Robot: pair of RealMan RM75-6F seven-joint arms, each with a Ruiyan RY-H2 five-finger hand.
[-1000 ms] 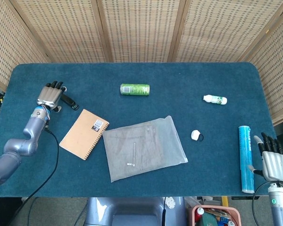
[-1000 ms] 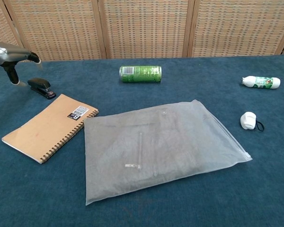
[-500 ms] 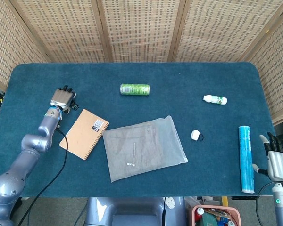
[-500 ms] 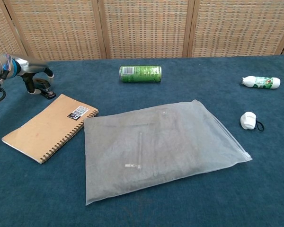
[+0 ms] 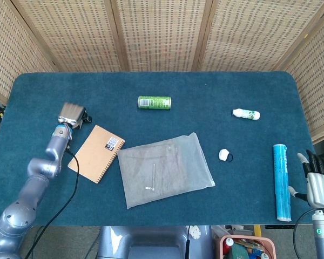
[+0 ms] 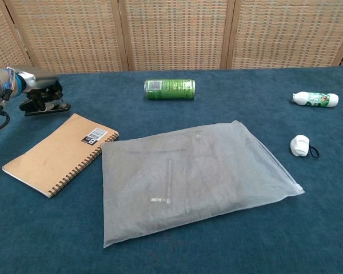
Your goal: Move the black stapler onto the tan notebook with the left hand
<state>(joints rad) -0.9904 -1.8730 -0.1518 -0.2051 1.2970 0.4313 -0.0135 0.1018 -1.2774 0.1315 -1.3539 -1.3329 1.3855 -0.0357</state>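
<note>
The left hand (image 6: 39,91) has dropped onto the black stapler (image 6: 46,104) and now has its fingers closed around it. The stapler sits on the desk (image 5: 205,91) just beyond the tan notebook (image 6: 60,152). The right hand (image 5: 317,182) hovers above the desk's near right edge, fingers apart and holding nothing.

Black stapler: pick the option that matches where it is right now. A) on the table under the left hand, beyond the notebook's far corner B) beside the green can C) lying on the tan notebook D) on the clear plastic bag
A: in the chest view the left hand closes over the black stapler, which sits on the blue table, beyond the tan notebook rather than on it.
</note>
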